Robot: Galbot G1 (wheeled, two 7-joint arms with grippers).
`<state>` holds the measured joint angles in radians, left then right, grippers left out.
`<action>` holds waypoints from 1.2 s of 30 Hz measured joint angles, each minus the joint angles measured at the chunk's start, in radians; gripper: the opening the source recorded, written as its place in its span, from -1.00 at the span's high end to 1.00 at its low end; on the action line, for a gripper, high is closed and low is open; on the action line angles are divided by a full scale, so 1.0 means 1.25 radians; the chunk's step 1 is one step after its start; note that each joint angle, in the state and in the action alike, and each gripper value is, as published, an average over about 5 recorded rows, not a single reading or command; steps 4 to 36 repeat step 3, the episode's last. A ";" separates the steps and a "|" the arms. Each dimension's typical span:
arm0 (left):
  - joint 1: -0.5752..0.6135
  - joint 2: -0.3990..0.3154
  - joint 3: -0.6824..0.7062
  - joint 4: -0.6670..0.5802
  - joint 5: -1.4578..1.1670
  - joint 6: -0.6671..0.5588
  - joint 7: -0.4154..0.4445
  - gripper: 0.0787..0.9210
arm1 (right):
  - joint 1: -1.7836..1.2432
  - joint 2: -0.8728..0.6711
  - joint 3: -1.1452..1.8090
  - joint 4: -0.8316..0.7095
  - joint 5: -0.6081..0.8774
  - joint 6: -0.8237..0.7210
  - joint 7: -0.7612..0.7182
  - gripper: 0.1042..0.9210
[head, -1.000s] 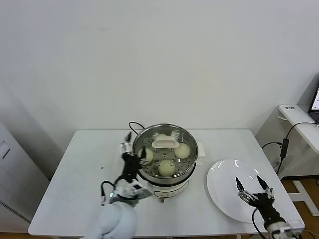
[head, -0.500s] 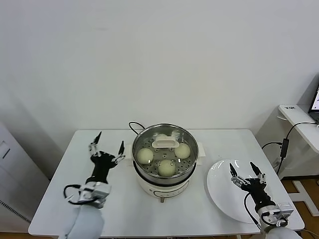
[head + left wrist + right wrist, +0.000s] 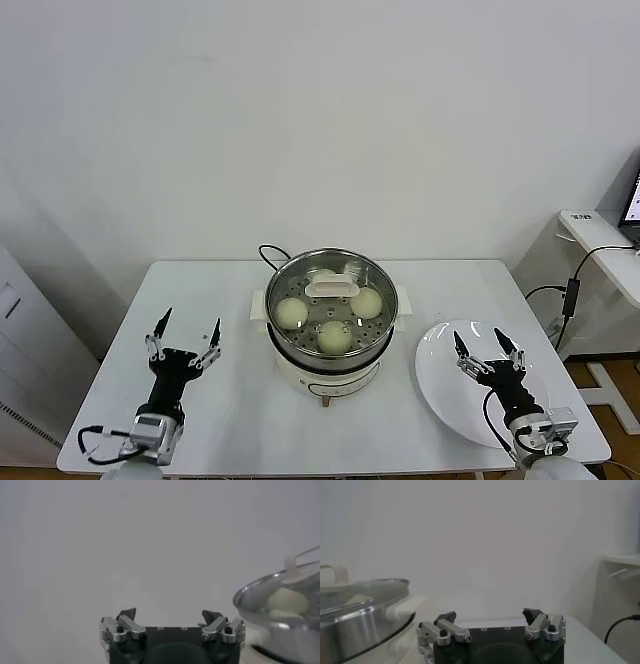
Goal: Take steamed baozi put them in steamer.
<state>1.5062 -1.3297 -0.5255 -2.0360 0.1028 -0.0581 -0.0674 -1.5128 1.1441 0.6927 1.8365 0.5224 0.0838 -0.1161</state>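
Steamer, mid-tabletop: buns inside, job seemingly finished. Plate: bare. Left pincer, right pincer: wide open, empty, standing clear at either side.

We hold our left gripper over the left part of the table, fingers pointing up and away from us, spread wide with nothing between them. Its wrist and forearm run back toward our body at the lower left edge of the head view. Our right gripper sits on the far right side, also pointing up and away, its fingers wide apart and empty. Its wrist leads down to the lower right corner. Both arms are low, close to our body and well apart from each other.
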 measured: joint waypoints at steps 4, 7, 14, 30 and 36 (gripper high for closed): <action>0.015 -0.005 -0.009 0.003 -0.016 -0.021 0.006 -0.77 | -0.002 0.003 -0.002 0.000 -0.002 0.002 -0.003 -0.76; 0.015 -0.005 -0.009 0.003 -0.016 -0.021 0.006 -0.77 | -0.002 0.003 -0.002 0.000 -0.002 0.002 -0.003 -0.76; 0.015 -0.005 -0.009 0.003 -0.016 -0.021 0.006 -0.77 | -0.002 0.003 -0.002 0.000 -0.002 0.002 -0.003 -0.76; 0.015 -0.005 -0.009 0.003 -0.016 -0.021 0.006 -0.77 | -0.002 0.003 -0.002 0.000 -0.002 0.002 -0.003 -0.76; 0.015 -0.005 -0.009 0.003 -0.016 -0.021 0.006 -0.77 | -0.002 0.003 -0.002 0.000 -0.002 0.002 -0.003 -0.76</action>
